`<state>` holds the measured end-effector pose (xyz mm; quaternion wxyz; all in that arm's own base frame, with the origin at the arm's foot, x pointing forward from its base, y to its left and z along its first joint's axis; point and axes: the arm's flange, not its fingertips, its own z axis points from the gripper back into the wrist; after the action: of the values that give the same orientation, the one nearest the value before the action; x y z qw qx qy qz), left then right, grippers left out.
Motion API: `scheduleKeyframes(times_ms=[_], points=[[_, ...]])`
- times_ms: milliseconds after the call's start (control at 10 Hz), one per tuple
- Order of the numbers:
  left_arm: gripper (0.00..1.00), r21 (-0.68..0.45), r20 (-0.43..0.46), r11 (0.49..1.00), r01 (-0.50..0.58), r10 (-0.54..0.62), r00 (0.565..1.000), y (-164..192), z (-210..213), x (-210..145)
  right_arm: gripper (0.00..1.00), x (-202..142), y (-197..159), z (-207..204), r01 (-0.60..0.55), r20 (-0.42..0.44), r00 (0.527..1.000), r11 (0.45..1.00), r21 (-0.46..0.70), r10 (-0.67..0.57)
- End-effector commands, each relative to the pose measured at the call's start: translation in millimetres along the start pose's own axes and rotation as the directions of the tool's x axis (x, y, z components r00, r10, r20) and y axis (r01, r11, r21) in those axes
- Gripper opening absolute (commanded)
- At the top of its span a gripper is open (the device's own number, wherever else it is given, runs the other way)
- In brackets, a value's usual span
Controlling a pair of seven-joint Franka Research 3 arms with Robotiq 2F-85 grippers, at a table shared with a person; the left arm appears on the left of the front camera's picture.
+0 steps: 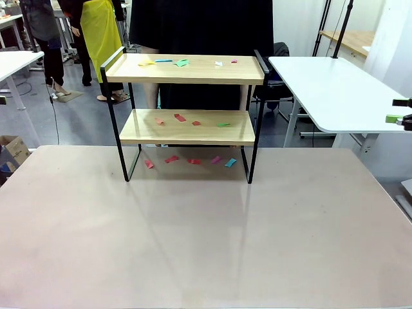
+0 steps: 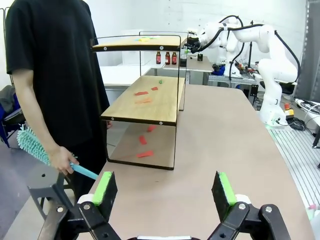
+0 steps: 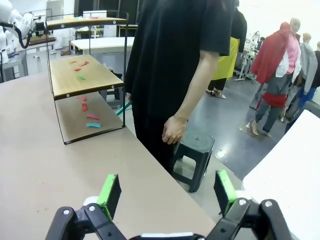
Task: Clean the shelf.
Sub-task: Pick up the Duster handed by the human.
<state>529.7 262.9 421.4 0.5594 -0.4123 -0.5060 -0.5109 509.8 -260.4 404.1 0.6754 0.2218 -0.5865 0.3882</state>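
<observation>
The shelf, a two-tier rack of light wooden boards on thin black legs, stands at the far side of the beige tabletop. Coloured paper scraps lie on its top board, more scraps on the lower board, and others on the table beneath it. A person in black stands behind it, holding a teal brush low at their side. My left gripper is open and holds nothing, well short of the shelf. My right gripper is open too, off the table's right side.
A white table stands at the right behind the tabletop. A dark green stool sits on the floor beside the person's free hand. Other people stand farther back. A cardboard box is at the left.
</observation>
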Motion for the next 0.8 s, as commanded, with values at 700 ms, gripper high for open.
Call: scheduleKeyframes(times_ms=[700], points=[[1.0, 0.0, 0.008, 1.0, 0.005, -0.005, 1.0, -0.9, 2.7, 2.3, 1.0, 0.0, -0.5, -0.3, -0.004, 0.004, 1.0, 1.0, 0.0, 0.004]])
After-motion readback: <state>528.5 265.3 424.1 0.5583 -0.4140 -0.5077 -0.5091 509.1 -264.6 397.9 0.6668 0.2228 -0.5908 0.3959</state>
